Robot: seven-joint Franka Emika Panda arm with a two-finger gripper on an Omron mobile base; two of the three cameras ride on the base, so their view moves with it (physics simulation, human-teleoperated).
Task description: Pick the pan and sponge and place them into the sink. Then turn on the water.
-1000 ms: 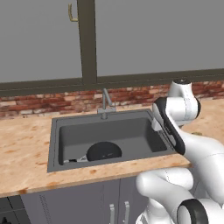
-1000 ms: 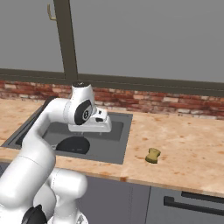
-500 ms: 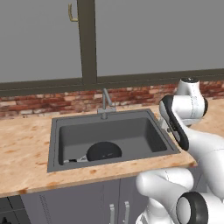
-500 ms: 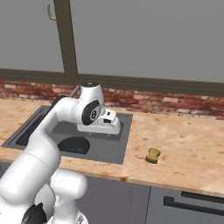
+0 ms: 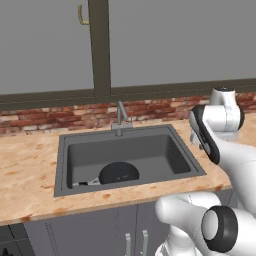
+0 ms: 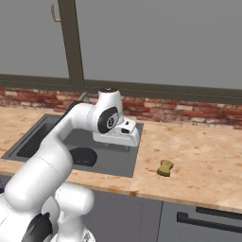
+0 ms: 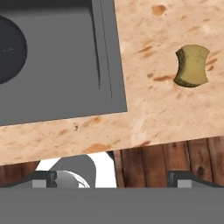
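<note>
Speckled worktop (image 6: 203,156) running under a brick backsplash; dark sink (image 5: 165,150) set into it, faucet (image 5: 120,116) at the back rim; black pan (image 5: 118,173) lying flat inside the basin; tool (image 7: 111,177) hanging above the sink's right edge, jaws wide, holding nothing; yellow-olive sponge (image 6: 165,168) alone on the worktop, right of the sink.

The black round pan (image 5: 119,173) lies flat on the floor of the dark grey sink (image 5: 165,169), up and to the left of my jaws in my hand view. The sponge (image 7: 192,65), a small yellow-olive block pinched at its sides, lies flat on the counter up and to the right of my jaws, well apart from the sink's rim.
</note>
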